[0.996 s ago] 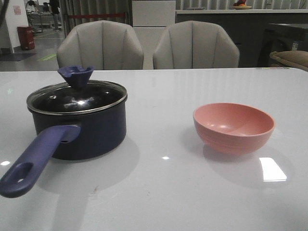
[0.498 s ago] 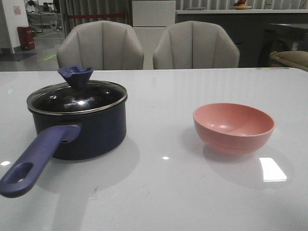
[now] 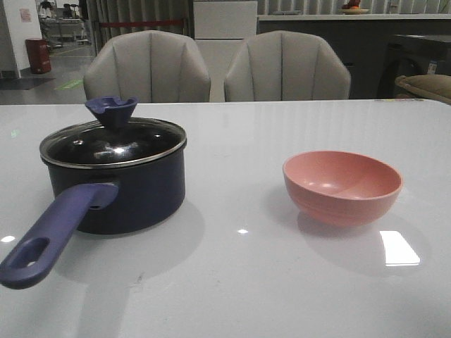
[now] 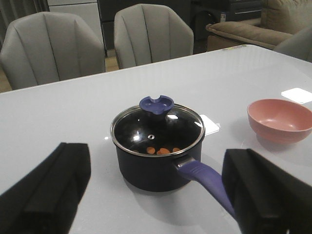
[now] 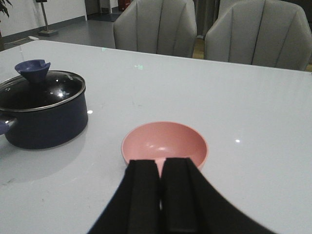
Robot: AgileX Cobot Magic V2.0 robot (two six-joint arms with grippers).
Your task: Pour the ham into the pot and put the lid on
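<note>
The dark navy pot (image 3: 130,193) stands on the left of the table, its purplish-blue handle (image 3: 56,232) pointing to the near left. The glass lid (image 3: 113,144) with its blue knob (image 3: 111,110) sits on it. In the left wrist view, orange ham chunks (image 4: 162,151) show through the lid (image 4: 156,124), inside the pot (image 4: 151,168). My left gripper (image 4: 156,190) is open and empty, drawn back from the pot. My right gripper (image 5: 161,192) is shut and empty, drawn back from the pink bowl (image 5: 165,145). Neither gripper shows in the front view.
The empty pink bowl (image 3: 342,186) stands on the right of the white table (image 3: 239,282). Two grey chairs (image 3: 146,67) stand behind the far edge. The pot also shows in the right wrist view (image 5: 44,119).
</note>
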